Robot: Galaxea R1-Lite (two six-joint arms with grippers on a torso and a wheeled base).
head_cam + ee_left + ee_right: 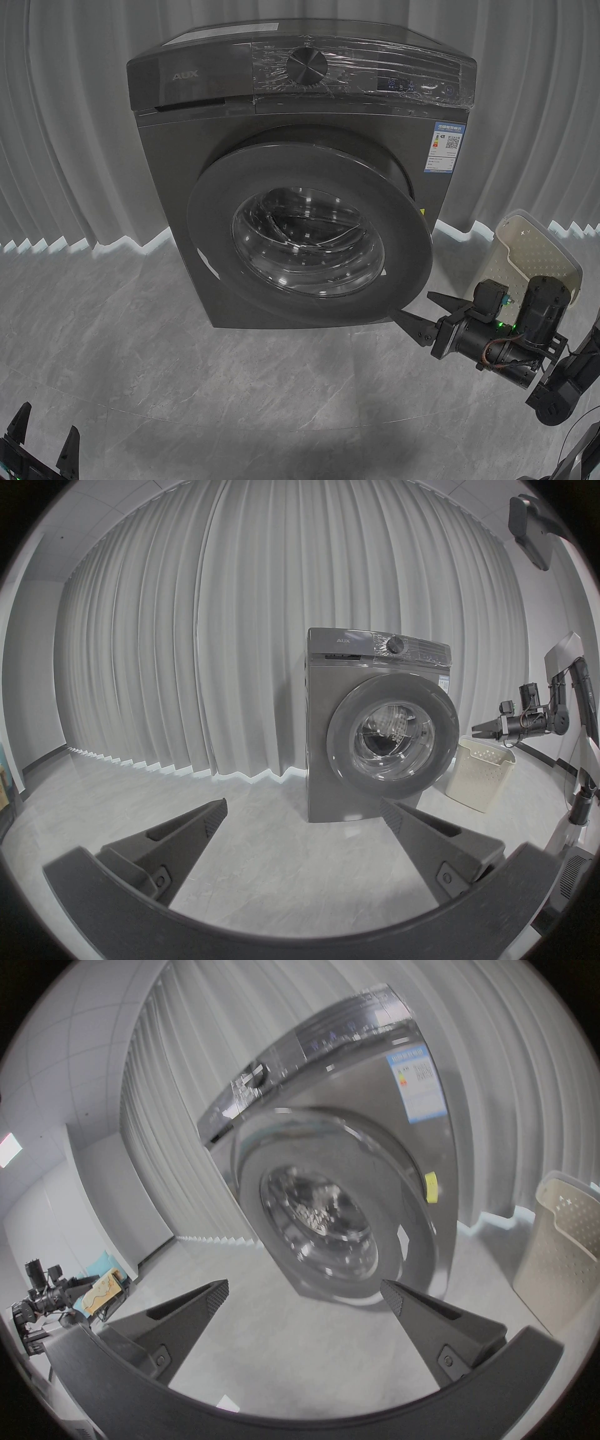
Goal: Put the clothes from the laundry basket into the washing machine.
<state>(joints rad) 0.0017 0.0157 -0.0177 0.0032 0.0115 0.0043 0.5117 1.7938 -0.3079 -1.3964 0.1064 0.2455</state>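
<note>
While the washing machine (300,181) stands on the grey floor (187,387) at the middle of the head view, up toward 12 o'clock, its big round door (250,206) stands ajar, swung a little out from the front hole. The glass window (307,242) in the door is shiny, and I cannot tell if clothes lie behind it. A round knob (307,65) sits on the top panel, and a blue and white sticker (445,147) is on the front at 2 o'clock from the door.

The laundry basket (544,256) is cream with small holes. It stands on the floor at 3 o'clock from the machine, near its side but apart from it.

The right tool (409,303) is at 4 o'clock from the door, just beside the door's rim. Its two fingers are spread wide and hold nothing.

The left tool (47,431) is low at 7 o'clock, well apart from the machine. Its fingers are wide too, with nothing between them.

A pale curtain (62,125) hangs behind it all.
</note>
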